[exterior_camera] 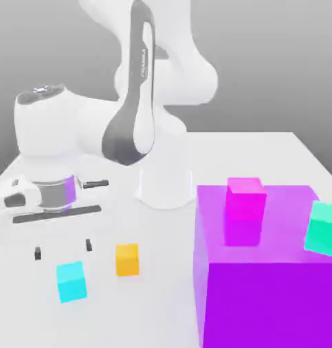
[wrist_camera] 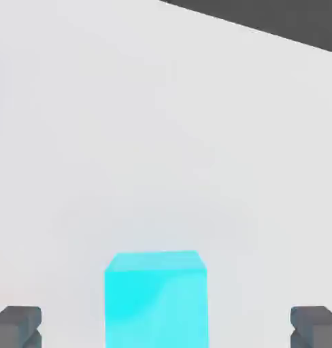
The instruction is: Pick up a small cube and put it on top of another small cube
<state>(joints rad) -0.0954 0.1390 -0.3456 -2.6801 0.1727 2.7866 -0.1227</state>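
Hovering gripper (exterior_camera: 63, 249), fingers apart, just above and behind cyan cube (exterior_camera: 71, 281), near left on white table (exterior_camera: 167, 306). Orange cube (exterior_camera: 127, 259) just right of it; open surface left. Near right, 1 big purple block (exterior_camera: 264, 272) carries pink cube (exterior_camera: 245, 199), with green cube (exterior_camera: 325, 229) right of pink. Grey backdrop.

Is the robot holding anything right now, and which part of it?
No, nothing is held: the tool is open, and the cyan cube sits on the table.
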